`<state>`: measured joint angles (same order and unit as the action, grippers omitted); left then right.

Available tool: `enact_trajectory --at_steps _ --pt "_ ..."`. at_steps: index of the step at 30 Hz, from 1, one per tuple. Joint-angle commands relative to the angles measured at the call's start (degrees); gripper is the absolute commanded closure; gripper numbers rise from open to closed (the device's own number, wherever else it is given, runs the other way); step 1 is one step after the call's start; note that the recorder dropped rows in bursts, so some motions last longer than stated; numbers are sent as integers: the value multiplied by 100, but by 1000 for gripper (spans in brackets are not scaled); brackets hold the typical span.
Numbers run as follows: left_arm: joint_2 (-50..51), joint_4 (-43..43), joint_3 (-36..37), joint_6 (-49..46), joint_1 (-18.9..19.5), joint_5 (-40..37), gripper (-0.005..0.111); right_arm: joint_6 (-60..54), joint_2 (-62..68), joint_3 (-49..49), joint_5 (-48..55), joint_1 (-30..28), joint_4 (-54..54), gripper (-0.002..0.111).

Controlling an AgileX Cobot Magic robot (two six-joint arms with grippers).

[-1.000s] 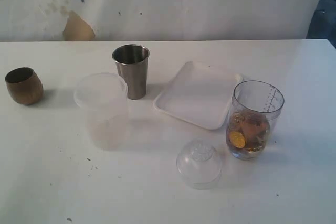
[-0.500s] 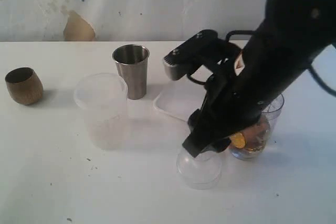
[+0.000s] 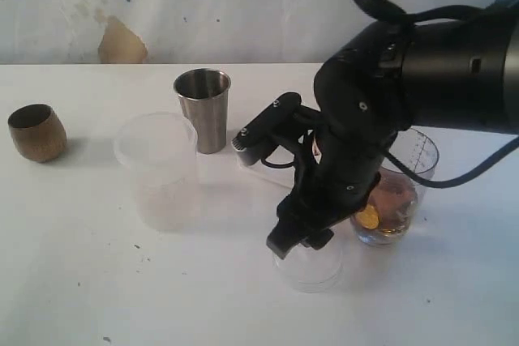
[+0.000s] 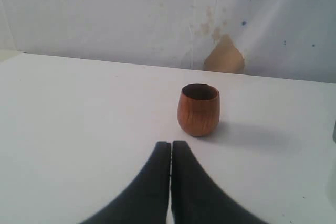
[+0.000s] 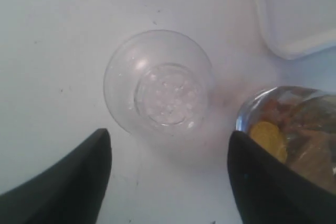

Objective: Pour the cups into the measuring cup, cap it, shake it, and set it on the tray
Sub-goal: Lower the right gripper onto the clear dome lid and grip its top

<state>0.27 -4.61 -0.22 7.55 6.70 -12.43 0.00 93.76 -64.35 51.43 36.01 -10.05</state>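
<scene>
My right gripper (image 3: 295,241) hangs open just above the clear dome lid (image 3: 308,266), its jaws not yet around it. Right beside the lid stands the measuring cup (image 3: 395,200), holding gold coins and brown pieces (image 5: 294,129). The arm hides most of the white tray (image 5: 302,14). To the left stand the steel tumbler (image 3: 203,109), the frosted cup (image 3: 158,169) and the brown cup (image 3: 37,132). My left gripper (image 4: 170,145) is shut on nothing, high over the table, with the brown cup (image 4: 198,109) a short way ahead of it.
The big black right arm (image 3: 422,70) spans the right half of the table, over the tray. A white wall with a tan patch (image 3: 120,43) backs the table. Bare tabletop (image 3: 122,281) lies in front of the cups.
The right arm came into view from the right and came down over the dome lid, its jaws opening a little wider. Cups, lid and measuring cup have not moved.
</scene>
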Motion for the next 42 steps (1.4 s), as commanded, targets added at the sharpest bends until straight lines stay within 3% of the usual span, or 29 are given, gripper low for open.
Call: enact_trajectory --at_steps 1,30,34,39,41,42 --pt "-27 -20 22 14 3 79 106 178 73 -32 -243 4 10 49" --pt "-27 -20 22 14 3 79 106 322 710 -32 -420 4 -17 50" --pt "-27 -20 22 14 3 79 106 322 710 -32 -420 4 -7 64" --pt "-27 -20 22 14 3 79 106 275 710 -32 -324 4 -7 97" --pt "-27 -20 22 14 3 79 106 275 676 -47 -254 4 -7 108" --pt "-27 -20 22 14 3 79 106 275 665 -68 -212 4 -7 108"
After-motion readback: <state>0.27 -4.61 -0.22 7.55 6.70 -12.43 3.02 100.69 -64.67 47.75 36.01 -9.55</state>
